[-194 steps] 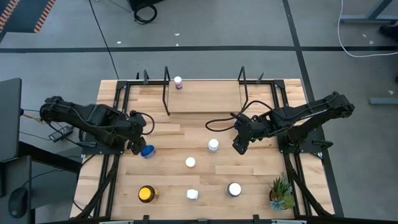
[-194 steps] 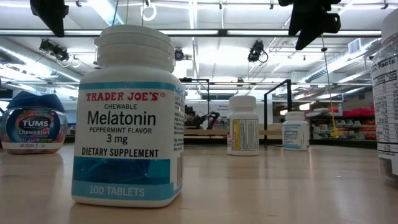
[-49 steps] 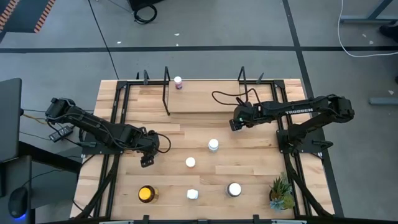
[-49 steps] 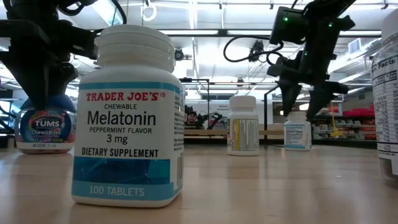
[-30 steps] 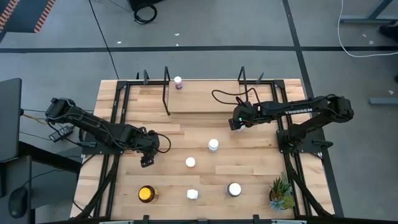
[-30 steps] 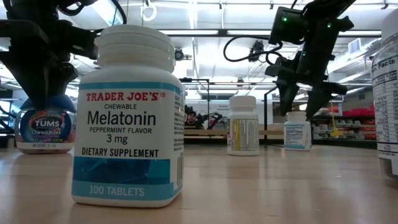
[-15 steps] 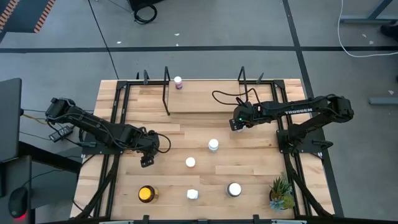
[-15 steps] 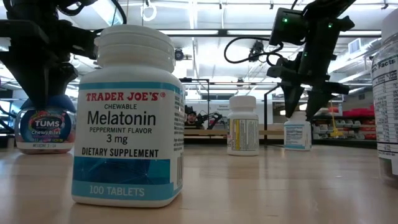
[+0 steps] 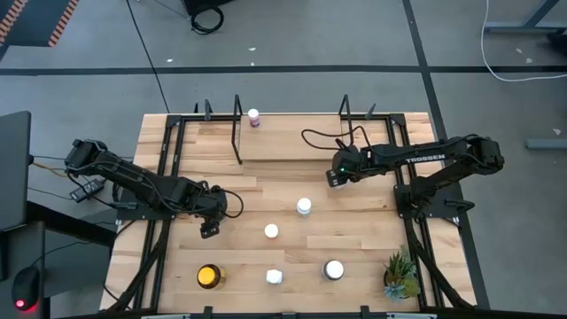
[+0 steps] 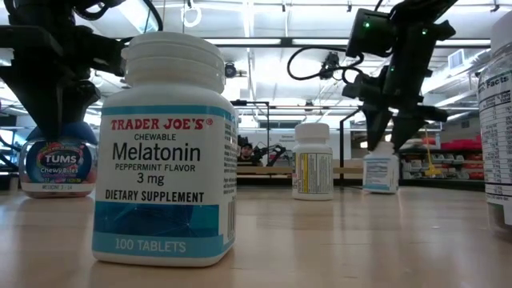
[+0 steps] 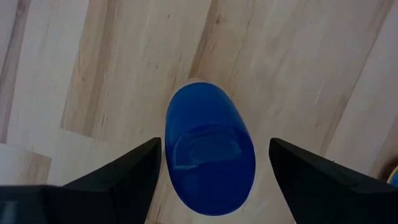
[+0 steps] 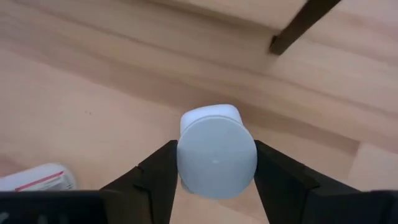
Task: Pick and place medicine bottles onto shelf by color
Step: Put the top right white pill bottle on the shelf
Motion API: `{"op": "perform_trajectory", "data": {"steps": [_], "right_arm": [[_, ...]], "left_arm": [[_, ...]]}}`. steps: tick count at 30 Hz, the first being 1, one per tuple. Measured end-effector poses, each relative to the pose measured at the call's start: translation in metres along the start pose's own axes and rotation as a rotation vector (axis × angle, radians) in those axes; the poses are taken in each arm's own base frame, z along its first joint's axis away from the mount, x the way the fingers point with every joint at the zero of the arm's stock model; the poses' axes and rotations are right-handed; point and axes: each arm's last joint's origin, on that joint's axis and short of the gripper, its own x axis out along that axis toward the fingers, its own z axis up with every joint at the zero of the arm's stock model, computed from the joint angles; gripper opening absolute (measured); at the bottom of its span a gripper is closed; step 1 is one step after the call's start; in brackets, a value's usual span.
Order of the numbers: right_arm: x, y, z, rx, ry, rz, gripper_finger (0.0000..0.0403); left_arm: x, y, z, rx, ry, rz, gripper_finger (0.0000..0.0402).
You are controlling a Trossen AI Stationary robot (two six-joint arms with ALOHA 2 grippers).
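My left gripper (image 9: 210, 227) hangs low over the blue-lidded bottle (image 11: 209, 158), open. Its fingers stand on either side of the lid with a gap on each side. The same bottle stands at the left of the low view (image 10: 58, 166). My right gripper (image 9: 334, 177) is shut on a white-capped bottle (image 12: 216, 158) just in front of the shelf (image 9: 292, 140). That bottle also shows in the low view (image 10: 381, 173). One small bottle (image 9: 254, 117) stands on the shelf's far edge. My right gripper pinches the white cap by its two opposite sides (image 12: 185, 155) between its two fingers. The fingers come from above, pointing down. The bottle is upright below them (image 10: 381, 173); whether its base is on the table I cannot tell.
White-capped bottles stand mid-table (image 9: 304, 206) (image 9: 271, 231) and near the front edge (image 9: 275, 276) (image 9: 333, 269), beside an amber one (image 9: 208, 276). A green plant (image 9: 400, 275) is at the front right. Black shelf uprights (image 9: 236, 133) (image 9: 347, 128) flank the board.
My right gripper has come down over the white-capped bottle and its fingers have drawn in onto the cap. The bottle has shifted slightly in the low view.
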Motion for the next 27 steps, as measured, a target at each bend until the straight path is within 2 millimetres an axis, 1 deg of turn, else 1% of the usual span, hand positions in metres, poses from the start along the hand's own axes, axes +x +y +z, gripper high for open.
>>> {"op": "perform_trajectory", "data": {"steps": [3,9,13,15,24,27], "right_arm": [[-0.001,0.007,-0.005,-0.003,0.007,0.048,0.0192],[-0.007,0.023,-0.019,-0.073,-0.02,0.158,0.0191],[-0.016,0.032,-0.024,-0.149,-0.056,0.182,0.0191],[-0.023,0.038,-0.022,-0.178,-0.092,0.198,0.0191],[-0.062,0.064,-0.001,-0.248,-0.252,0.287,0.0191],[-0.069,0.072,0.004,-0.274,-0.28,0.29,0.0191]], "left_arm": [[0.0,0.0,0.0,0.0,0.0,0.0,0.0302],[0.0,0.0,0.0,0.0,0.0,0.0,0.0302],[0.0,0.0,0.0,-0.001,0.0,0.0,0.0302],[0.0,0.0,0.0,0.0,0.0,0.0,0.0302],[0.0,0.0,0.0,0.005,0.0,0.0,0.0302],[0.0,0.0,0.0,0.005,0.0,0.0,0.0302]]}}
